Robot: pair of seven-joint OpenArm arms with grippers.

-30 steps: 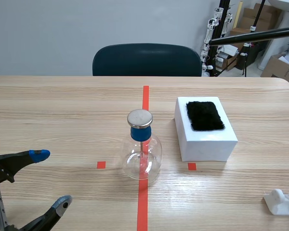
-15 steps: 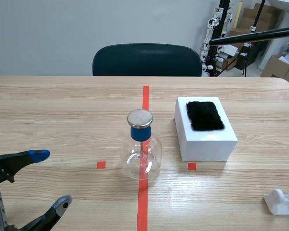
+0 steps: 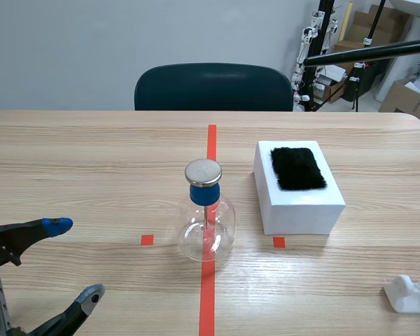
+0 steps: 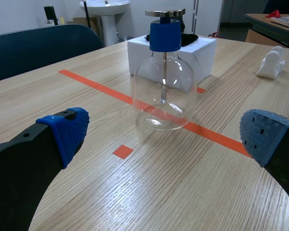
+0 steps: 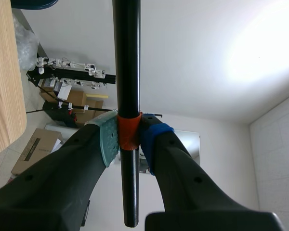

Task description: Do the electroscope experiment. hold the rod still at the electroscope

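The light wooden worktop [image 3: 91, 161] carries all items; a dark teal chair [image 3: 213, 87] stands behind its far edge. A white rectangular box [image 3: 301, 206] with a black fur pad [image 3: 297, 168] on top sits just right of the red centre tape. The clear glass flask electroscope [image 3: 206, 224], with a blue stopper and a metal disc [image 3: 203, 171] on top, stands on that tape near the box.

The long black rod [image 5: 126, 72] with an orange-red band is clamped at the band between the pads of the right claw [image 5: 130, 139]. In the scene view it lies raised, well apart from the electroscope. The left claw [image 4: 166, 134] is spread wide and holds nothing, low on the worktop with the flask ahead of it.

Step in hand, as judged: the approach is not yet made. The next move calls for bringing the rod tip close to the disc, then holding steady.

Count: one worktop, one chair, one box, one electroscope, one rod, one pad, two claws.
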